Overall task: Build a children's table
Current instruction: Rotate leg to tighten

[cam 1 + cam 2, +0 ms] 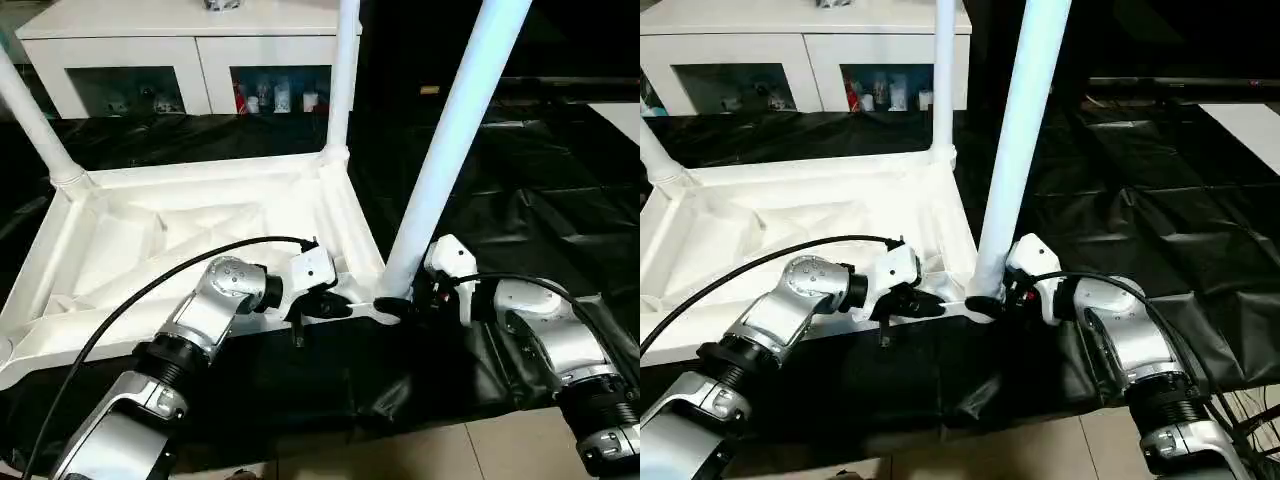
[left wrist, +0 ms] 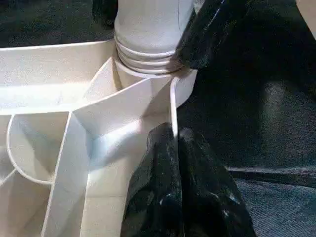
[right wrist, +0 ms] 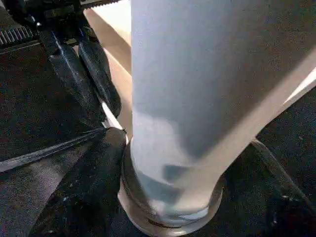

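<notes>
White plastic made up everything being built: the table top (image 1: 190,250) lay upside down on a black sheet (image 1: 520,200), ribs upward, so its corner sockets could take legs. Two legs stood in the far corners, and a third leg (image 1: 440,170) rose, leaning a little, from the near socket (image 2: 148,64). To steady the top, the left gripper (image 1: 322,305) pinched its near rim, fingers (image 2: 173,197) closed on that thin wall. The right gripper (image 1: 405,300) bracketed the leg's base, partly open, one finger (image 3: 84,192) touching it.
</notes>
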{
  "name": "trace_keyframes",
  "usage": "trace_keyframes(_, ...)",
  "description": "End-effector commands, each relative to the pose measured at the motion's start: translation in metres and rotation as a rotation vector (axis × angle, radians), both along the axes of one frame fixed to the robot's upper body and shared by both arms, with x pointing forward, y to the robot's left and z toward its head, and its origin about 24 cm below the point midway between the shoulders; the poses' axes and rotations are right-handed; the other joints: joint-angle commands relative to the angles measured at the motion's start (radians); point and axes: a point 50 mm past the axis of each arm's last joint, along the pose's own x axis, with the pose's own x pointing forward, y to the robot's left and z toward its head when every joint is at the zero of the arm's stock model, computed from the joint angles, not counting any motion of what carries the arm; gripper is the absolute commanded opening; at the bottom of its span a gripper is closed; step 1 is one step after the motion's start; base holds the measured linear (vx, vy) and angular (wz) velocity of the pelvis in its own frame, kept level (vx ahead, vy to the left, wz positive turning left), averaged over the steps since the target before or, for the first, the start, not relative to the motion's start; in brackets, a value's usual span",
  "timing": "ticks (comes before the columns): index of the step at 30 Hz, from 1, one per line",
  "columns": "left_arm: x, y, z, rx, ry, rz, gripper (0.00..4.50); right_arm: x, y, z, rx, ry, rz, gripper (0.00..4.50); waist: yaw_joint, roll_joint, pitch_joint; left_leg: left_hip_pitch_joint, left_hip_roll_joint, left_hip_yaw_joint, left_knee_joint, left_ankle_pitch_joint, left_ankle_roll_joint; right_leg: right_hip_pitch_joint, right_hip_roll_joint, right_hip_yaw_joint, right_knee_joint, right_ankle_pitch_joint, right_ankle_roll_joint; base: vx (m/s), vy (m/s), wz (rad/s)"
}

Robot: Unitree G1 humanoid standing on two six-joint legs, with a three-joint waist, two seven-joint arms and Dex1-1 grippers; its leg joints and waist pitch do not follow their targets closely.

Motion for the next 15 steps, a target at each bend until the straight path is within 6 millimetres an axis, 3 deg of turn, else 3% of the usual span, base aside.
trace_keyframes(1, -0.0055, -0.0027, -0.0037, 0.031, 0.012, -0.047, 0.00, -0.0006, -0.0015, 0.0009, 0.013, -0.004, 0.007, 2.67, -0.002, -0.014, -0.068, 0.021, 0.033, -0.011, -0.070, -0.200, 0.074, 0.049, -0.038, 0.024, -0.056, -0.164, -0.261, 0.000, 0.000, 0.00)
trace_keyframes(15, -0.0017, 0.0000, -0.0059, 0.040, 0.019, 0.012, 0.00, -0.0014, 0.0031, -0.0066, 0.028, 0.013, -0.029, 2.56, -0.002, -0.014, -0.070, 0.020, 0.032, -0.010, -0.067, -0.179, 0.084, 0.050, -0.037, 0.024, -0.052, -0.134, -0.269, 0.000, 0.000, 0.00)
